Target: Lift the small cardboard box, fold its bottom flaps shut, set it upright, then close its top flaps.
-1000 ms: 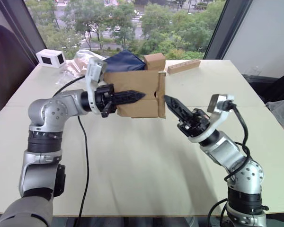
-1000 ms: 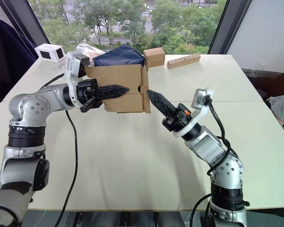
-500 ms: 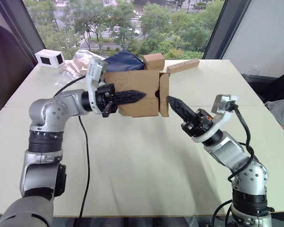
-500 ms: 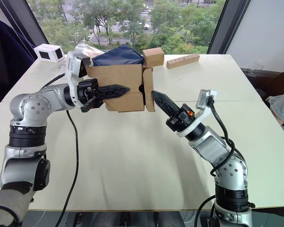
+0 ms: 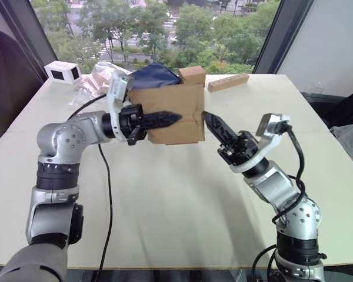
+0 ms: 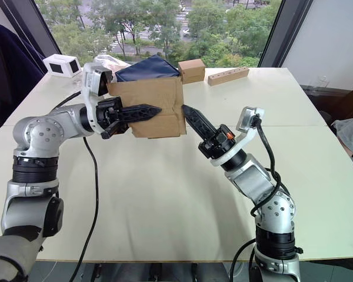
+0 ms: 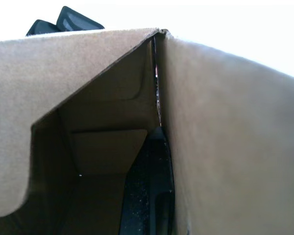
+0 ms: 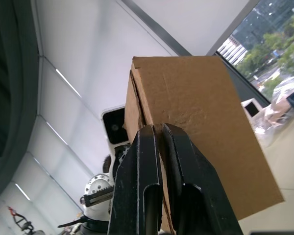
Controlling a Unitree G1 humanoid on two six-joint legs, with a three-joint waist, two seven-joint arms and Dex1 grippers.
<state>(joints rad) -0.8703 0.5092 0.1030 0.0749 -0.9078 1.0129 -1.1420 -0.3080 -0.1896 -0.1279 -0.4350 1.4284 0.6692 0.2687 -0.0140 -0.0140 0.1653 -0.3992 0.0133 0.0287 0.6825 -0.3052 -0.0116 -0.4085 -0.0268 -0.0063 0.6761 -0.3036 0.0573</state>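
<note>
Step in hand: folding the bottom flaps shut, as I judge it. I hold the small cardboard box in the air above the desk, and the end face turned toward my right arm looks flush and folded in.

Where the box is: lifted clear of the desk, between my two arms, in front of a dark blue bag.

Left gripper: clamped on the box wall, one finger lying along the outer face; my left wrist view looks into the box's inside, with a dark finger running along the wall there.

Right gripper: fingers pressed together with nothing between them, the tip resting against the box's right-hand end. My right wrist view shows the two fingers side by side on the flap seam.

Top flaps: I cannot tell their state from here; the open end seems to face my left wrist.

Next move, my guess: keep pressure on the end flaps until they seat, then turn the box so that end faces down and set it on a bare patch of desk.

What it calls for: a firm left hold while turning, so the flaps do not spring back open.

Nearby, not mine to touch: the smaller cardboard box and the wooden block at the far side.
</note>
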